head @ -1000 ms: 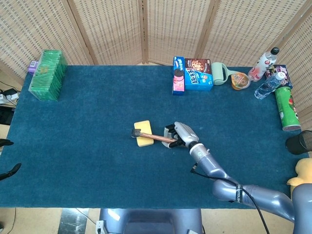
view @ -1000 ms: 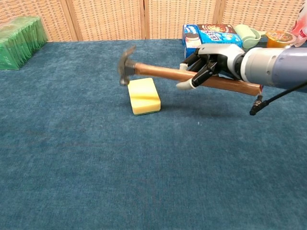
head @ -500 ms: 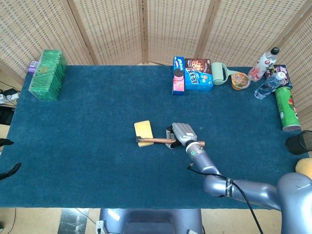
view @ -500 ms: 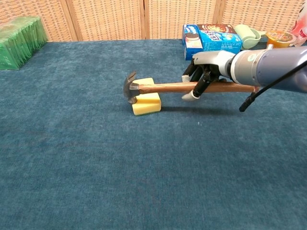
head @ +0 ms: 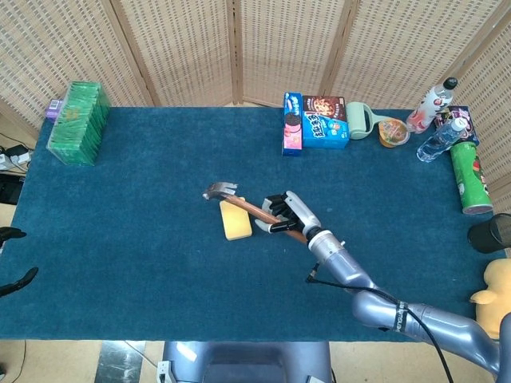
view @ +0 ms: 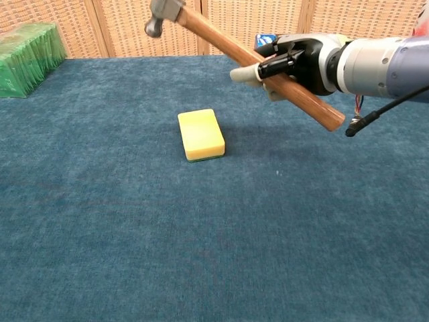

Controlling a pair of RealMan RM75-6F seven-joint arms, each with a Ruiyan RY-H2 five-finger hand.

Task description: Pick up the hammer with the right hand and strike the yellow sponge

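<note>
Hammer (view: pixel 234 57) sits in my right hand (view: pixel 295 64), fingers wrapped around the wooden handle near its lower half, the butt end sticking out below my palm; its steel head (view: pixel 163 15) is raised high, well above the counter (view: pixel 134 235), tilted up and away to the left in the chest view; in the head view the hammer (head: pixel 243 206) runs from my right hand (head: pixel 289 217) toward the yellow sponge (head: pixel 236 219), with the head just past the sponge's far edge. Sponge (view: pixel 200 134) lies flat on the blue counter, untouched at this instant, well below the hammer head and a little to its right in the chest view; nothing else stands near it; boxes of biscuits (head: pixel 314 122) sit well apart at the back.

I judge this to be the top of a swing; the pick-up is done and the strike is the step in hand. Next move calls for bringing the head down squarely onto the sponge's top face, with the wrist turned so the flat face lands rather than the claw; the grip should be firm so the handle does not twist on contact.

My left hand is just in view at the left edge of the head view.
</note>
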